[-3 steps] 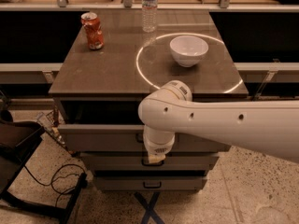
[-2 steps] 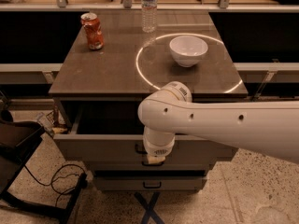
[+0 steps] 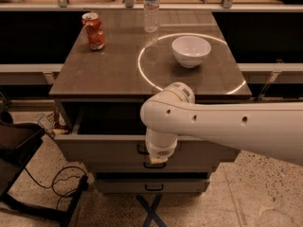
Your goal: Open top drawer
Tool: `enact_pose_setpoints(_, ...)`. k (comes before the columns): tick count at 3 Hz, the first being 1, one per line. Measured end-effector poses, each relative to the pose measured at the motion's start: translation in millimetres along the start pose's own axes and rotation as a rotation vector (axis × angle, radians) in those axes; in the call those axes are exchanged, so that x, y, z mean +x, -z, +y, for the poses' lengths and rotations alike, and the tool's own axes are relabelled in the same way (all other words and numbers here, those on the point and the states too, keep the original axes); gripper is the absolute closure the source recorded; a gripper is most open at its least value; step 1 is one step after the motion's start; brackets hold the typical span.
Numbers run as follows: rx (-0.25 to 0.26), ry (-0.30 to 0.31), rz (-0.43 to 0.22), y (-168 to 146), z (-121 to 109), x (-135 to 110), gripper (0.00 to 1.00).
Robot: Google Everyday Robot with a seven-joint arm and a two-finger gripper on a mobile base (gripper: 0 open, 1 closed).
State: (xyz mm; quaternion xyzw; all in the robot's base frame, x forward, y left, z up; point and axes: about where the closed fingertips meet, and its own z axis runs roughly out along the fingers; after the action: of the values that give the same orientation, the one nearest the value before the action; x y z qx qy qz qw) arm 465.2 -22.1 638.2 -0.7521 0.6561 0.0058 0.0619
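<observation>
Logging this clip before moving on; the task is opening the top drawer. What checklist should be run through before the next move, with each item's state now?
1. Wide grey-brown top drawer pulled out from the cabinet: ok, its dark inside shows behind the front.
2. Gripper at the drawer front: ok, it hangs under the white wrist, near centre.
3. Hold on the small dark handle: cannot tell, the wrist hides most of it.
4. White bowl, red can and clear plastic bottle upright on the brown tabletop: ok.
5. Black cable out of the drawer's path: ok, it lies on the floor to the left.
</observation>
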Motion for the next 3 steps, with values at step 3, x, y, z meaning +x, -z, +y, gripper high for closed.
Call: enact_pose_setpoints(3,0.036,0.018,-0.005,35,23,-5,1.0)
